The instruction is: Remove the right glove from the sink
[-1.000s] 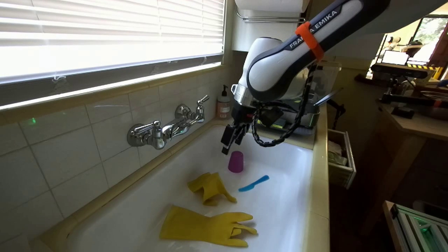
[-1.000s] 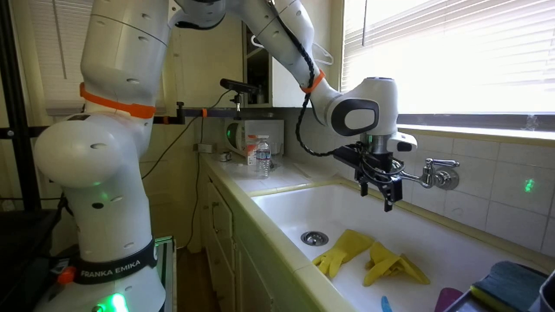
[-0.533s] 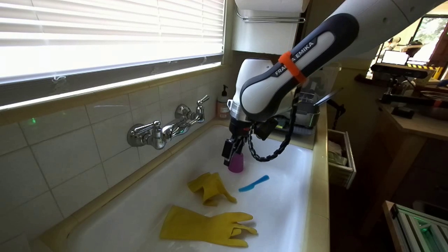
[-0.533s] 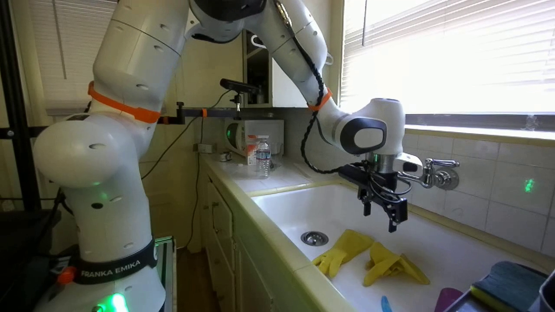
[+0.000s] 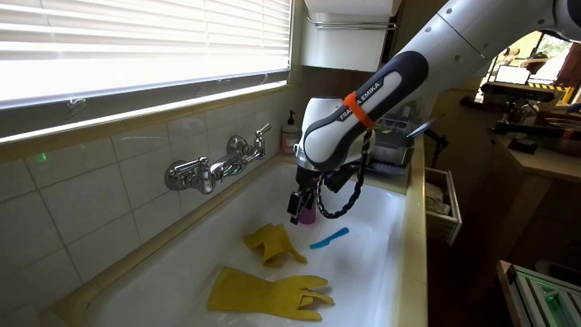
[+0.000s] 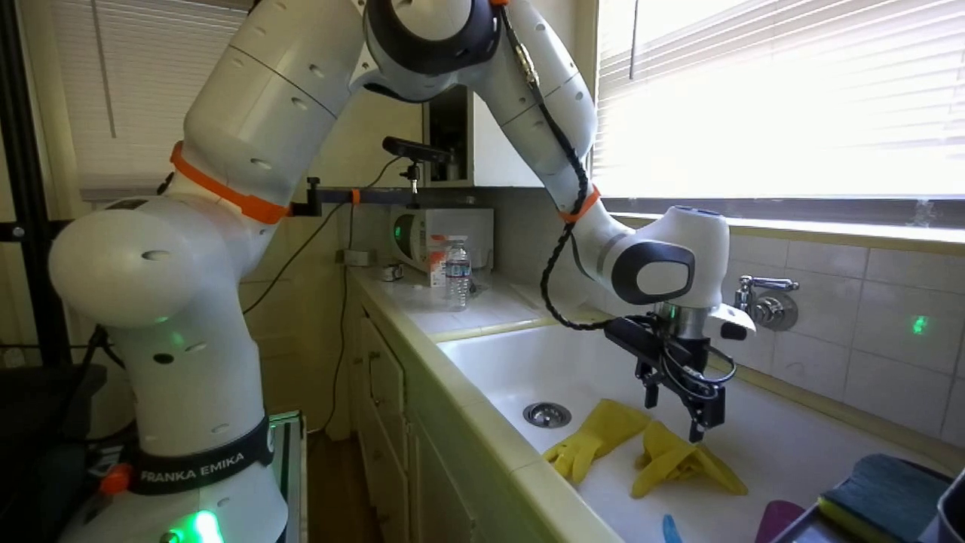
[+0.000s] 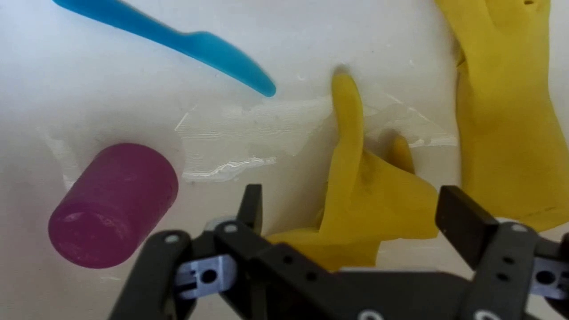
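Note:
Two yellow gloves lie in the white sink point(image 5: 367, 268). A crumpled glove point(image 5: 274, 243) also shows in an exterior view point(image 6: 667, 460) and in the wrist view point(image 7: 378, 200). A flatter, spread glove point(image 5: 268, 293) lies beside it, also in an exterior view point(image 6: 603, 434) and at the right of the wrist view point(image 7: 506, 115). The frames do not settle which is the right glove. My gripper point(image 7: 351, 193) is open and empty. It hovers above the crumpled glove, which shows between its fingers in the wrist view. It also shows in both exterior views point(image 5: 301, 213) point(image 6: 672, 418).
A purple cup point(image 7: 115, 200) and a blue plastic knife point(image 7: 186, 42) lie in the sink near the crumpled glove. A faucet point(image 5: 211, 172) juts from the tiled wall. A dish rack point(image 5: 390, 141) and a soap bottle point(image 5: 289, 138) stand at the sink's end.
My arm has lowered into the sink, bringing the gripper down toward the crumpled glove. It stays open. The gloves, cup and knife have not moved.

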You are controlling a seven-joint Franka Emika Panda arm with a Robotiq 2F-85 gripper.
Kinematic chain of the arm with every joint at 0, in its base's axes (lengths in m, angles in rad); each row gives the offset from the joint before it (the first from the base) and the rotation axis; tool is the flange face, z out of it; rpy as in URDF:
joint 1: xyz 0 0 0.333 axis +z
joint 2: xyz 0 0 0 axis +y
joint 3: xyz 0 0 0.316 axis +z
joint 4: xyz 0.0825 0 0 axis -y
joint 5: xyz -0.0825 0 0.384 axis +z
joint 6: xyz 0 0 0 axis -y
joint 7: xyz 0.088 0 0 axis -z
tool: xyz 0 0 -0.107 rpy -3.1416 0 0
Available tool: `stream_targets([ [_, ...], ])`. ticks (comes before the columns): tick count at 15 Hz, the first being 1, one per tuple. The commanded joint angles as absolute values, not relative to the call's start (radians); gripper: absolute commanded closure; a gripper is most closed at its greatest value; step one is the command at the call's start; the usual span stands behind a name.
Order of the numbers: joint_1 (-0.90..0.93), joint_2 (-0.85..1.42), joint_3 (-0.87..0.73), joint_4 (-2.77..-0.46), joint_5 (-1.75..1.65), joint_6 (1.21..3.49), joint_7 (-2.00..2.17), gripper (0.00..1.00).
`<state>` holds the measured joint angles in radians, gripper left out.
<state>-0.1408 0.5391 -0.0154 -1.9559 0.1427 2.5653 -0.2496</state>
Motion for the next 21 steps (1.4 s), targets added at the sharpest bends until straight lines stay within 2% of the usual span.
stream_targets([
  [1, -0.153, 0.537, -0.001, -1.955, 0.13, 2.564, -0.24, 0.0],
  [5, -0.154, 0.572, -0.008, -1.925, 0.171, 2.606, -0.16, 0.0],
  [11, -0.171, 0.661, -0.002, -1.882, 0.24, 2.793, -0.037, 0.0],
  [21, -0.234, 0.812, 0.115, -1.764, 0.313, 2.911, 0.026, 0.0],
])
